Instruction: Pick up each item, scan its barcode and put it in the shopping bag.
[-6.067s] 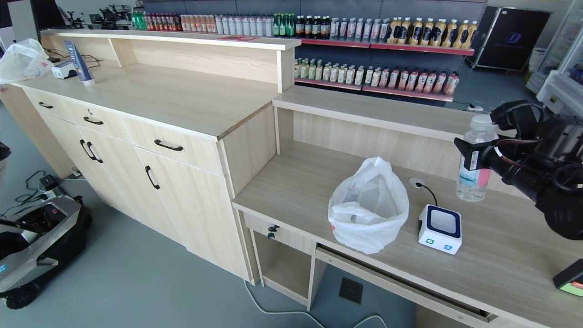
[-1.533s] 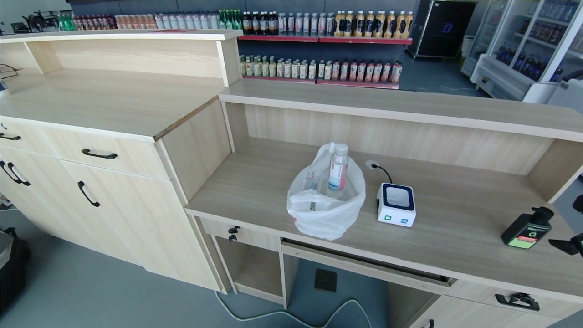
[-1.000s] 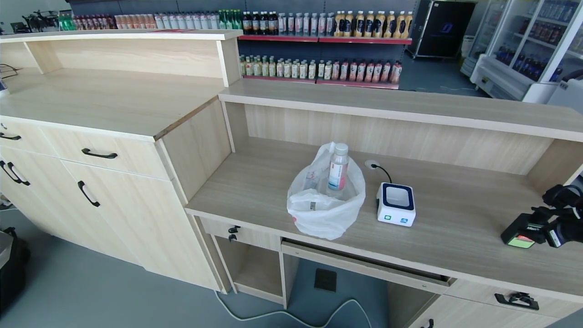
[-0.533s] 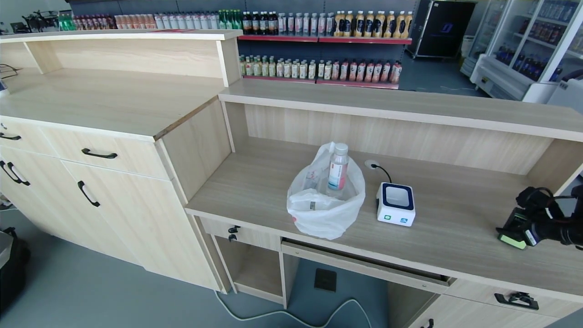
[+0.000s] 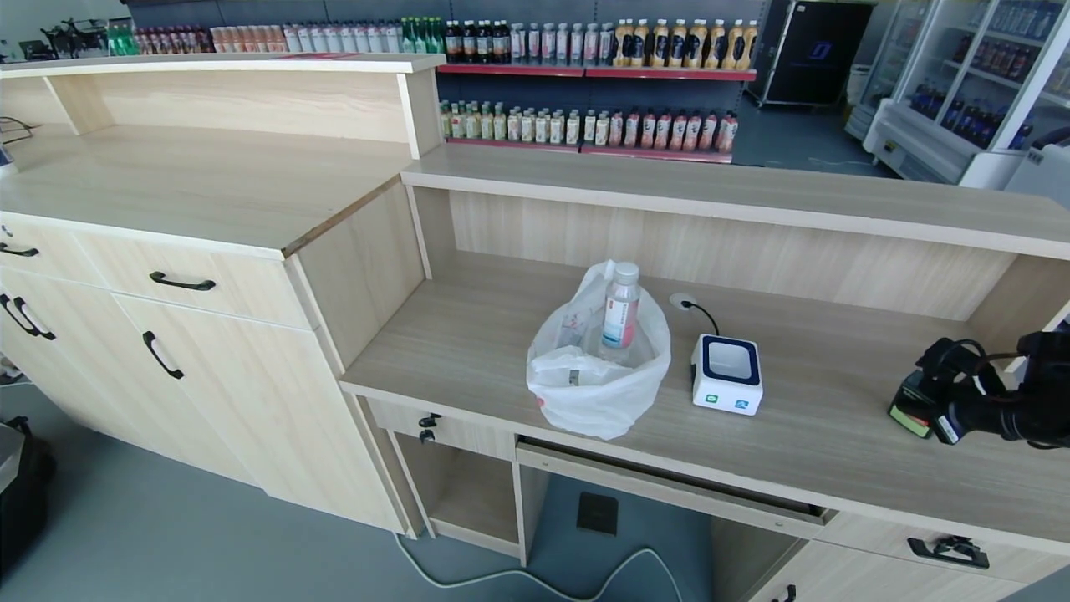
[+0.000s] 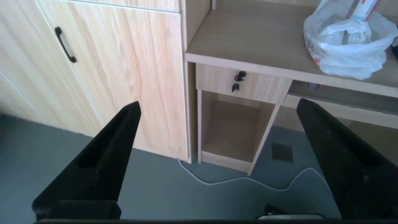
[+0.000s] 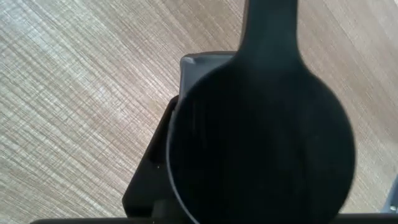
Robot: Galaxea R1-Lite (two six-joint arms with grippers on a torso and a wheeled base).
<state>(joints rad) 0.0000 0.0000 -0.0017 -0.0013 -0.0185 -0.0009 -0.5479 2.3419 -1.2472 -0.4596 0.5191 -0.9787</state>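
At the far right end of the counter [image 5: 819,435], we see the right gripper [image 5: 934,393] pinching a black pump bottle [image 5: 909,405] between its fingers. The bottle is dark all over, with a bright green band and a touch of red low on its label, and it leans over instead of standing upright. We cannot tell whether its base touches the wood or hangs just above it. In the right wrist view, a dark round shape sits close under the camera over the wood grain, too blurred for us to make out details.

Well apart from it, toward the middle of the counter, stands the white plastic shopping bag [image 5: 598,380], its mouth open. A clear water bottle [image 5: 620,313] with a white cap and a red-and-blue label stands upright inside it. Just beside the bag on the right side sits the scanner [image 5: 726,376], a small white box with a dark-framed window on top. A black cable [image 5: 706,316] runs from it to a hole in the counter behind.

The left gripper [image 6: 216,106] hangs high before the counter with its two black fingers [image 6: 93,168] spread wide and nothing between them. Beyond them we see the bag [image 6: 348,40] on the counter's edge and a small locked drawer [image 6: 242,84] beneath.
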